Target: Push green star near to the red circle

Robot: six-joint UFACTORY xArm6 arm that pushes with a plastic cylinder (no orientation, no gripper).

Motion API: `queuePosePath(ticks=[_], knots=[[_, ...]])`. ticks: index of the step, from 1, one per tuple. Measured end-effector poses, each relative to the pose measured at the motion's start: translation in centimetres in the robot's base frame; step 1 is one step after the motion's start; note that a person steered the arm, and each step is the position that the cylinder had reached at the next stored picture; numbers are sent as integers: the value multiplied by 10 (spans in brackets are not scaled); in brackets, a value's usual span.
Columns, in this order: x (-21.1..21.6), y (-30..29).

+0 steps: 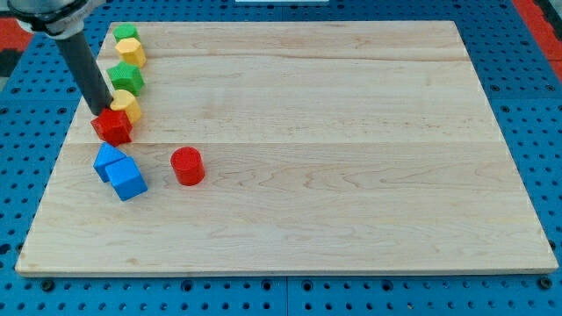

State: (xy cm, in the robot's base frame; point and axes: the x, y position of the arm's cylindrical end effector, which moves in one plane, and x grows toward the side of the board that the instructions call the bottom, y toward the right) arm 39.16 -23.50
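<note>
Green star (126,77) beside my tip (99,112).

Lab: blue pegboard bench (527,105)

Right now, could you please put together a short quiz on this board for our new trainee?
1. True or false: my tip touches the red circle.
2. Which block lies directly between the green star and the red star?
A. a blue block
B. a yellow block
C. a green cube
3. Fill in: the two blue blocks lie to the view's ____ of the red circle.

Key:
1. False. My tip stands at the red star's upper left edge, apart from the red circle.
2. B, the yellow block.
3. Left.
</note>
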Motion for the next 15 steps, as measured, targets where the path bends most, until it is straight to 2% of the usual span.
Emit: queuePosePath(ticks=[1,2,4,5,6,8,9,10,11,12,13,14,15], knots=[[-2,-10],[-22,-68],[-73,-32],[-79,0],[-56,50],[-43,91],[-77,124],[-52,134],[-25,87],[17,75],[35,79],[32,104],[10,140]])
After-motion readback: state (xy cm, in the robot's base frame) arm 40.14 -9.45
